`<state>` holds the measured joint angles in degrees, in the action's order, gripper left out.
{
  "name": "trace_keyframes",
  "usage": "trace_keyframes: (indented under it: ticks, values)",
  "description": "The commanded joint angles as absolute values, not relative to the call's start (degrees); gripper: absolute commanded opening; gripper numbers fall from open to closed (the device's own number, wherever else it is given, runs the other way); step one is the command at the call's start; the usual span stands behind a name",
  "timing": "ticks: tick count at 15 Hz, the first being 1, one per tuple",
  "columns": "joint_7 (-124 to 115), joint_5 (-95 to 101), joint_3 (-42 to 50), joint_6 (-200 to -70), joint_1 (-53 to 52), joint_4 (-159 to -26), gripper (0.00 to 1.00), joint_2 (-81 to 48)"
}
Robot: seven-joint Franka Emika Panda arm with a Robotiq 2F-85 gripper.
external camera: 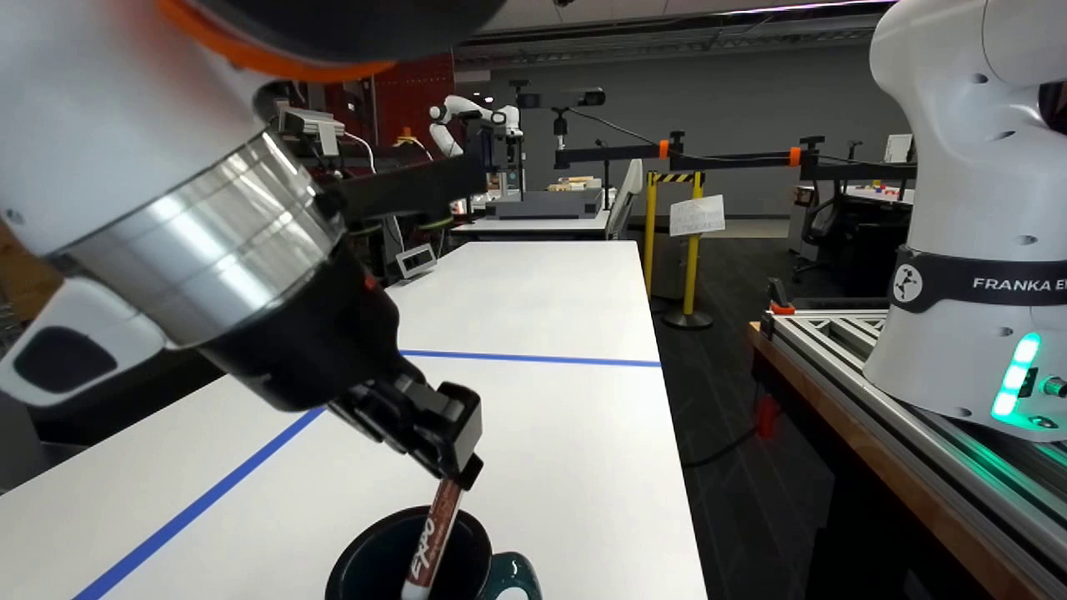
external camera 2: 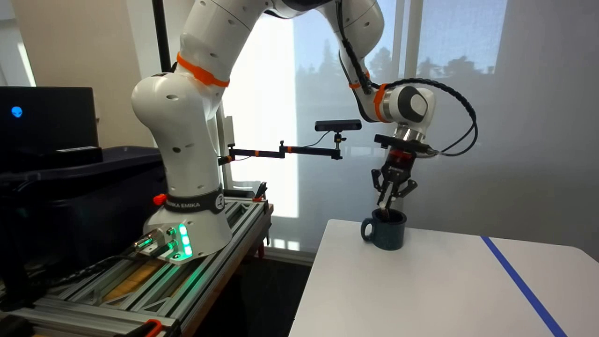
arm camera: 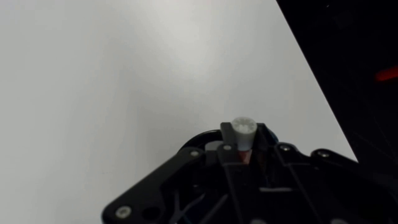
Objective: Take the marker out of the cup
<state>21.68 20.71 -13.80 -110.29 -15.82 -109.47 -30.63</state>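
Grey wall point(external camera: 742, 96) behind, white table point(external camera: 533, 300) bears cup point(external camera 2: 390, 235), marker point(external camera: 434, 540) apparently partly inside.

It's a robotics lab: Franka arm point(external camera 2: 220, 37), apparently a distant second robot point(external camera: 463, 106).

Black claw point(external camera 2: 383, 205) at the mouth of an upright dark cup point(external camera 2: 391, 236) on white table point(external camera 2: 421, 290).
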Motion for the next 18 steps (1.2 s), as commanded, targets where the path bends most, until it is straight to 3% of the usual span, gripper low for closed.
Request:
trace_keyframes:
  ticks: [1,8,18]
  values:
    - [24.43,18.98,-14.35,-106.43,-14.09,-112.93,0.05,-24.32]
    - [18.99,19.77,-9.66,-120.03,-8.6,-118.14,0.05,-21.36]
    - [12.37,22.65,-2.46,-146.74,-7.52,-118.37,0.05,-36.0]
